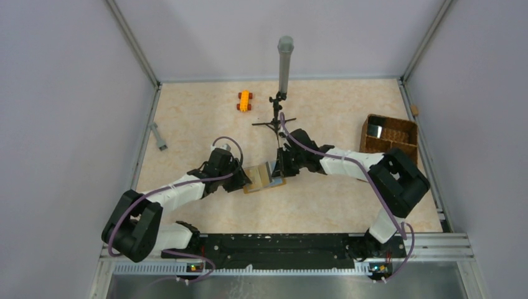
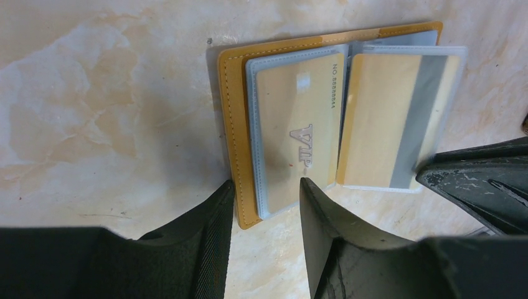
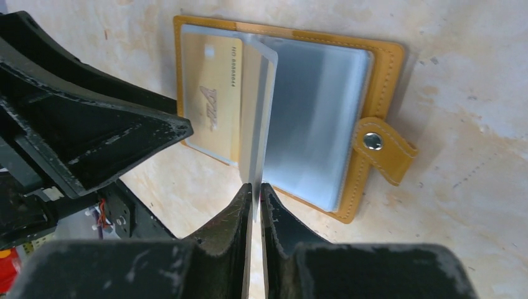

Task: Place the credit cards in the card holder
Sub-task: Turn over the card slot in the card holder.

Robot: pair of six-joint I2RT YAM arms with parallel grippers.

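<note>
My right gripper [image 3: 255, 187] is pinched almost closed on the near edge of a clear plastic sleeve leaf [image 3: 258, 112], holding it raised on edge over the spine of the mustard-orange folding card holder [image 3: 381, 68]; that leaf carries a gold card with a grey stripe [image 2: 373, 118]. My left gripper [image 2: 264, 187] stands at middling width with nothing between its jaws, its tips at the holder's near left corner, one beside the outer edge, the other over the gold VIP card [image 2: 296, 124]. The holder lies open and flat on the marbled beige table [image 2: 93, 93], mid-table between both arms. I judge the pinch thin enough that the leaf could slip and flop over; a pull could also drag the whole holder if the left tips are not pinning it; the grippers sit close, so a careless sweep risks a knock. Both cards' long sides run parallel to the spine, away from my fingers; the snap tab [image 3: 377, 146] juts from the cover opposite the VIP card.
</note>
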